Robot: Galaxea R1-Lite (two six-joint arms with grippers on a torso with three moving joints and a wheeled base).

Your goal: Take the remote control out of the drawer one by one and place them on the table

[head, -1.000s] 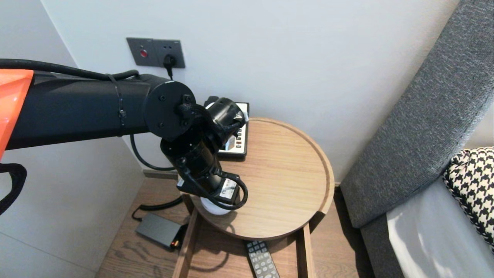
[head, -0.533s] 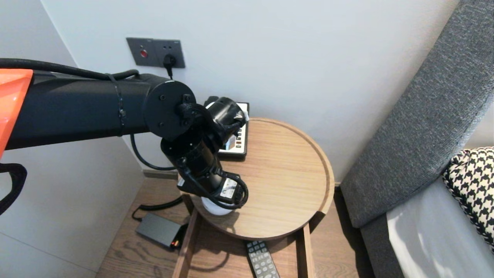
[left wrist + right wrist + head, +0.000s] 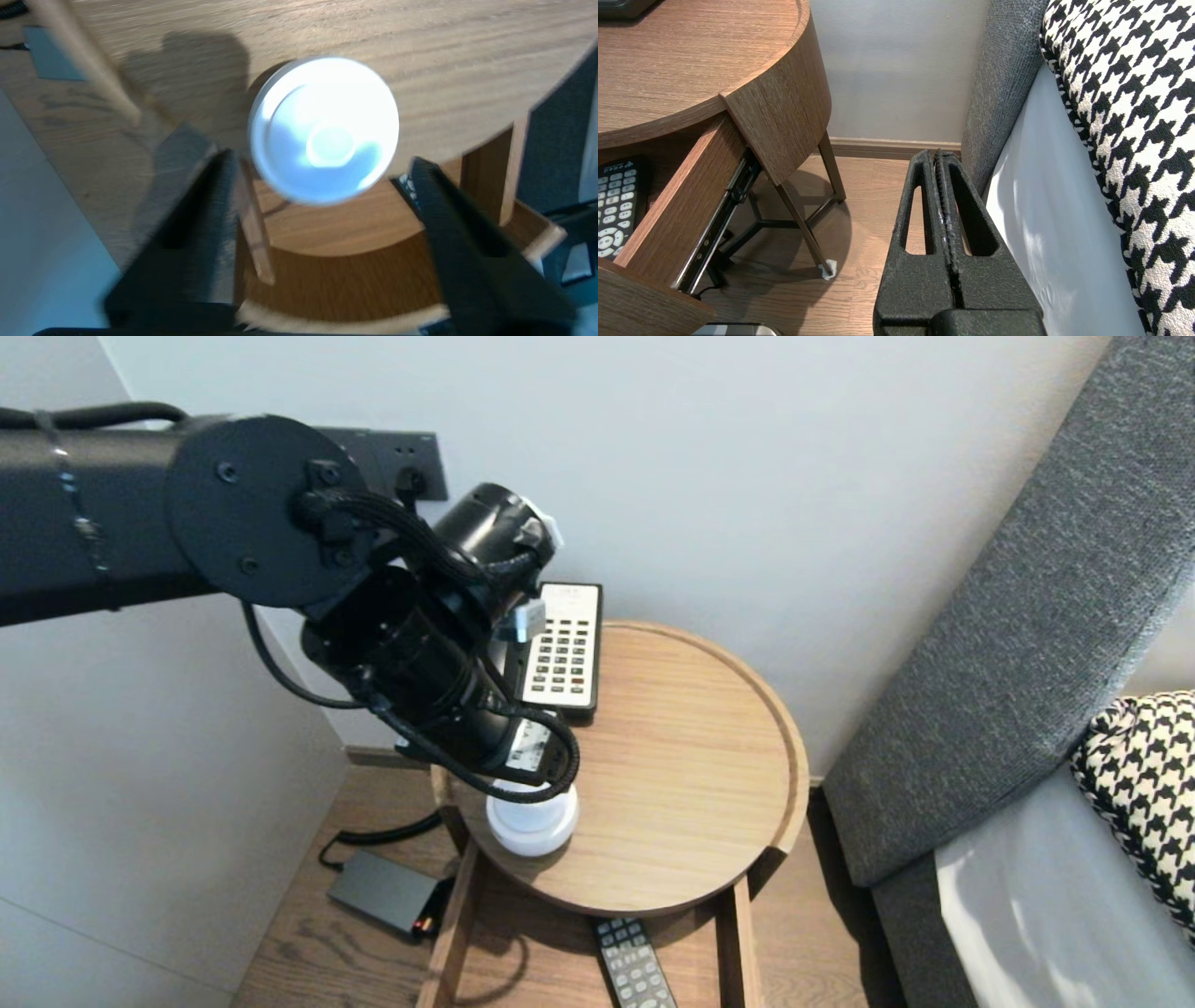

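White round pot [image 3: 532, 826] stands at the table's [image 3: 691, 747] front-left edge. Left gripper [image 3: 320, 161] hangs just above it, fingers spread wide, grasping nothing; it likely does best centred, touching neither side. Right gripper [image 3: 941, 158], clenched, is parked beside the bed [image 3: 1045, 233].

No word or number can be read for certain. The desk telephone [image 3: 560, 653] at the back of the table [image 3: 691, 784] carries rows of small keys, and their markings are too small to make out. The black remote [image 3: 616, 205] in the drawer [image 3: 682, 210] shows a keypad of pale keys that may bear digits, with a line of white print above them; none of it is legible. A white label [image 3: 527, 745] on the left arm [image 3: 411, 653] has dark print, unreadable. The puck [image 3: 323, 130] has a top washed out by glare, so any mark on it cannot be told.
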